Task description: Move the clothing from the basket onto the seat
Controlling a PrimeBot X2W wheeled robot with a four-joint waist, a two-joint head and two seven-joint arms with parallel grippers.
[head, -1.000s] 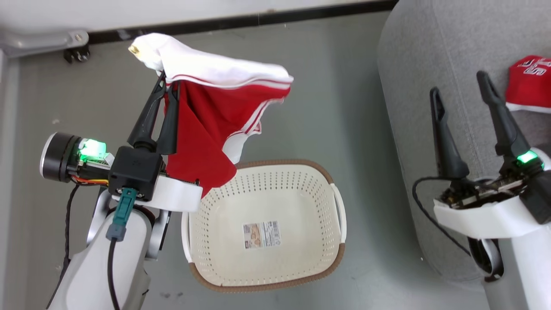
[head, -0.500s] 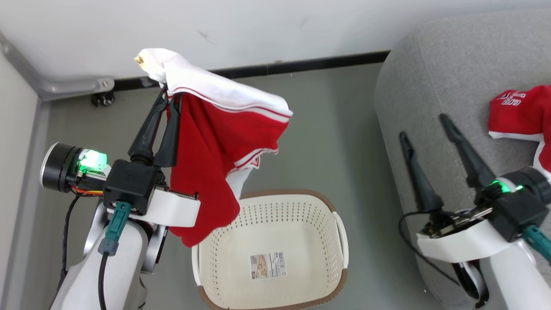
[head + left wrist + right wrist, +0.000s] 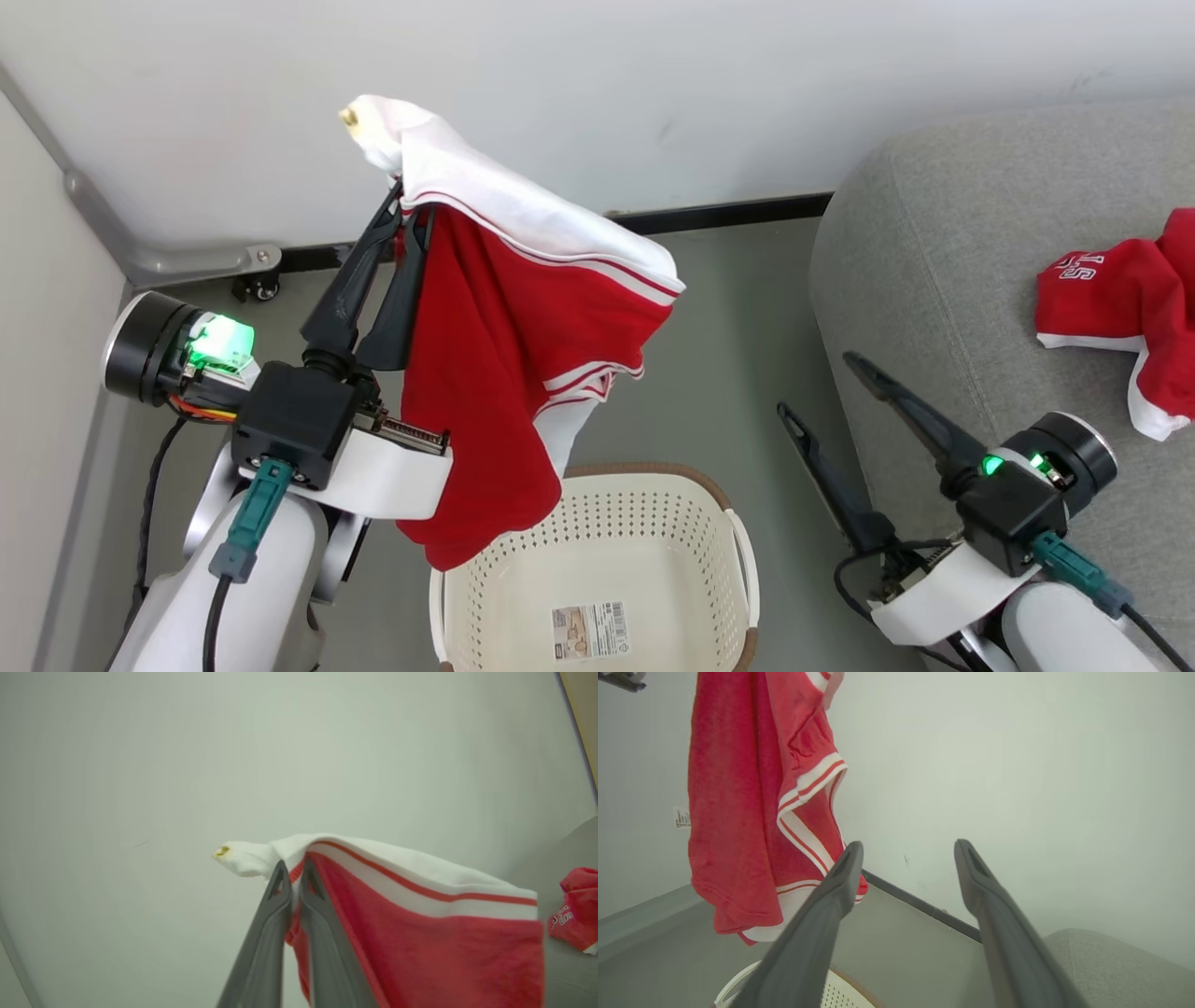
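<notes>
Pale wall (image 3: 560, 93) and grey floor (image 3: 728, 308) fill the background of the head view. We count two red garments, one basket, one sofa and two grippers, each with two dark fingers. Our left gripper (image 3: 408, 207) has its fingers pressed together, pinching the white waistband of the shorts (image 3: 504, 355). The cloth drapes from the fingertips and hangs down beside the fingers, its lowest fold just above the rim of the basket (image 3: 738, 541). We see one printed label (image 3: 588, 633) on the basket's bottom. Our right gripper (image 3: 815, 383) has its fingers spread wide, with nothing between them. One finger lies over the floor and the other over the edge of the sofa (image 3: 934, 280). The jersey (image 3: 1120, 299) lies on the sofa, well beyond those fingertips.

From the left wrist, the left gripper (image 3: 293, 868) shows two fingers closed on the waistband. The shorts (image 3: 420, 942) fall away on one side of the fingers, and the jersey (image 3: 577, 910) lies far off on that same side.

From the right wrist, the right gripper (image 3: 909, 847) shows two parted fingers with bare wall between them. The shorts (image 3: 733, 812) hang beyond one fingertip. The basket (image 3: 845, 994) sits low beside that same finger, and the sofa (image 3: 1111, 966) lies outside the other. One dark baseboard (image 3: 915, 900) runs between the fingers.
</notes>
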